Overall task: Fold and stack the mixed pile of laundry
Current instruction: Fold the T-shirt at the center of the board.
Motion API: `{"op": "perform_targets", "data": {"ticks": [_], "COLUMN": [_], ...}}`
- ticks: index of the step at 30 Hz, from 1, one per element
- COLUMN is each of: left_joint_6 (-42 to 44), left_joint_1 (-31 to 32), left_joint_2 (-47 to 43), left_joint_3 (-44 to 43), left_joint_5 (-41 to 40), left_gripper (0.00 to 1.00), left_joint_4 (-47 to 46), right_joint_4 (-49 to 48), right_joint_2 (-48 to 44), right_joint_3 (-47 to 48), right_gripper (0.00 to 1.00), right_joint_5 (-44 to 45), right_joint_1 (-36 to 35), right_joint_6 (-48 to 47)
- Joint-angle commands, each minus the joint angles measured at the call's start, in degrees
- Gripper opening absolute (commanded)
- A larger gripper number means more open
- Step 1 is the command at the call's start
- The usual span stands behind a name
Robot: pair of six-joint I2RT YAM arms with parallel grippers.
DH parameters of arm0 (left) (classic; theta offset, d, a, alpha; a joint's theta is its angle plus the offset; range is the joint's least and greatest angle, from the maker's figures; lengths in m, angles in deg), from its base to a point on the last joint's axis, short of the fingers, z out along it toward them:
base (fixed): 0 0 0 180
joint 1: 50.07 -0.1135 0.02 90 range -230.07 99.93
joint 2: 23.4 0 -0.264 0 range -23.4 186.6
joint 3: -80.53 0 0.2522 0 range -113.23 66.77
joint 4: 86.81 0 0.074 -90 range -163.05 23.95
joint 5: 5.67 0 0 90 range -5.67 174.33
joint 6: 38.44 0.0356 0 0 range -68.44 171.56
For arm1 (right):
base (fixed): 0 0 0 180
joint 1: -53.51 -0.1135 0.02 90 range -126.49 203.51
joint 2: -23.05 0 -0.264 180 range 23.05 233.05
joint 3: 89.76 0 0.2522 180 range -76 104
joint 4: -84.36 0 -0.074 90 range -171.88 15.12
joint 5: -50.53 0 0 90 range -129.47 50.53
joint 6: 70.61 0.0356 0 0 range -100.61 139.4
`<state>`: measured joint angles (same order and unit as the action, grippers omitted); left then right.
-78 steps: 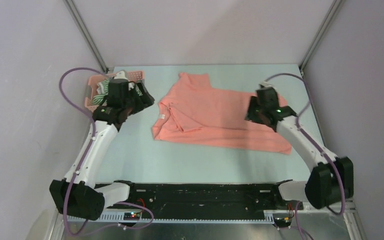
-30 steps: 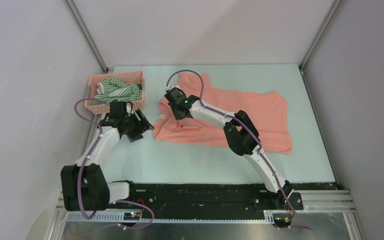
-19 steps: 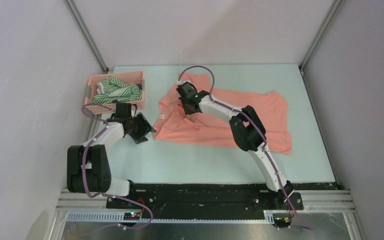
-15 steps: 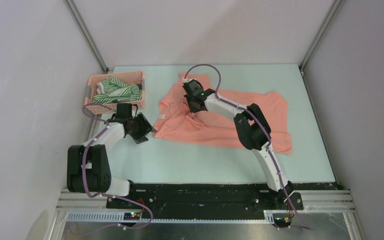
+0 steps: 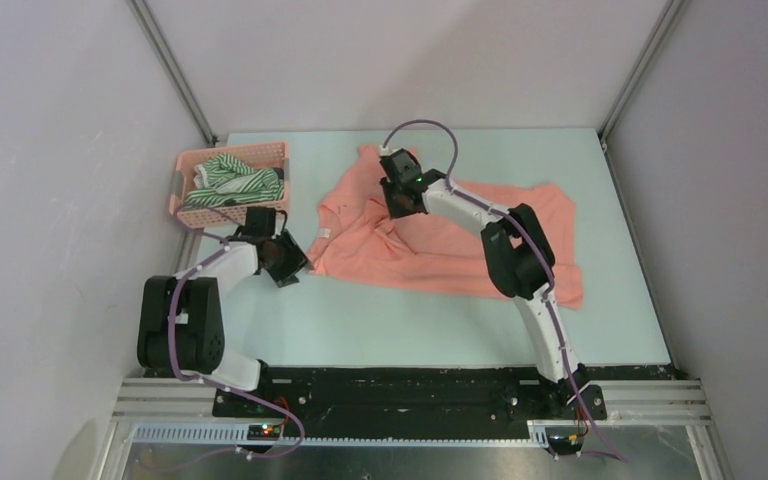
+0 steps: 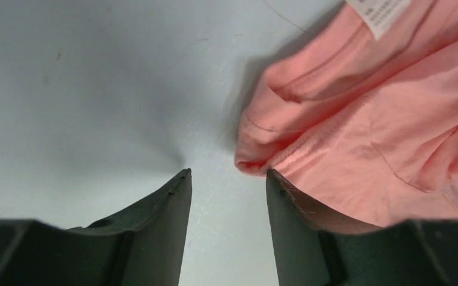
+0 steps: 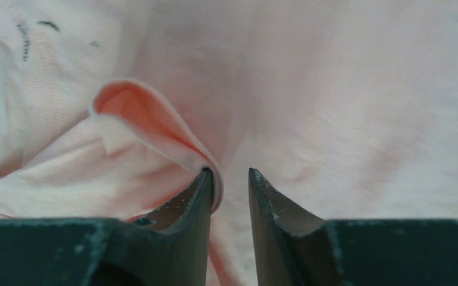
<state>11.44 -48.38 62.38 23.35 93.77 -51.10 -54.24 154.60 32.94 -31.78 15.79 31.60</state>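
Far left: one pink lattice basket (image 5: 182,192), with one green-and-white striped garment (image 5: 232,180) heaped inside. My left pincer (image 6: 226,176) sits low over the pale table (image 5: 380,320), fingers spread, nothing between them. The hem of the salmon-pink shirt (image 5: 460,245) lies just beside the right finger. One white care label (image 6: 381,12) at that edge, print too blurred to read. The one shirt lies rumpled mid-table. My right pincer (image 7: 229,173), nearly closed, only touches a raised fold on the shirt's left half.
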Motion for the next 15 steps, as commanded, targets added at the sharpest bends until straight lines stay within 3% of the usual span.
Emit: {"op": "perform_targets", "data": {"ticks": [1, 10, 15], "left_joint_6": [-0.04, -1.13, -0.97], "left_joint_1": [3.86, 12.25, 12.94], "left_joint_2": [-5.78, -5.29, 0.09], "left_joint_3": [-1.67, -9.15, -10.0], "left_joint_5": [-7.29, -10.69, -7.55], "left_gripper": [0.54, 0.53, 0.51], "left_joint_4": [0.37, 1.5, 1.26], "right_joint_4": [3.21, -0.45, -2.27], "right_joint_2": [-9.56, -15.93, -15.17], "right_joint_3": [-0.61, -8.96, -11.68], "right_gripper": [0.37, 0.5, 0.42], "right_joint_5": [0.15, -10.49, -16.62], "right_joint_1": [3.5, 0.88, -0.02], "right_joint_6": [4.73, 5.51, 8.12]}}
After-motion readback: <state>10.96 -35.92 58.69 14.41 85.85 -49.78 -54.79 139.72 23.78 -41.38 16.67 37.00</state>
